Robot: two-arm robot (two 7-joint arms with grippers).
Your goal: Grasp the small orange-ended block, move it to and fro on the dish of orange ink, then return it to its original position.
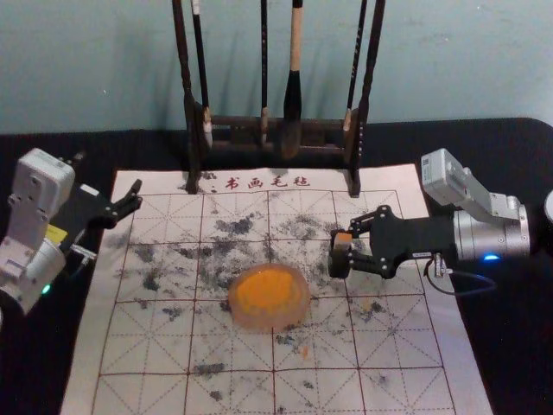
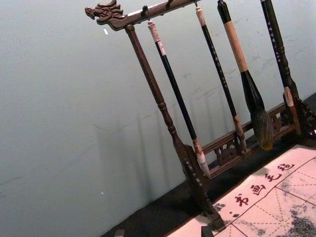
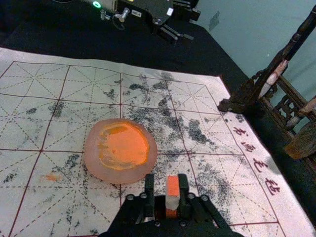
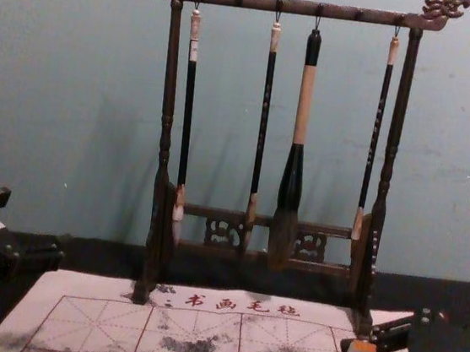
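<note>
Right gripper (image 1: 340, 251) grasps the orange-ended block (image 3: 172, 186) right of the ink dish (image 1: 270, 320); left gripper (image 1: 131, 198), released, is near the mat's (image 1: 399, 180) far-left corner; far edge reads 书画毛毡 (image 1: 268, 182)

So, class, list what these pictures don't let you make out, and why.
- Gripped sides of the block, right wrist view: covered by the right gripper.
- Near edge of the mat, head view: cut off at the bottom.
- Lettering on the brush handles, chest view: too small.

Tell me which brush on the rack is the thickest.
The third brush from the left: its dark lower part swells out wide below a pale band, while the other three are slim all along.
</note>
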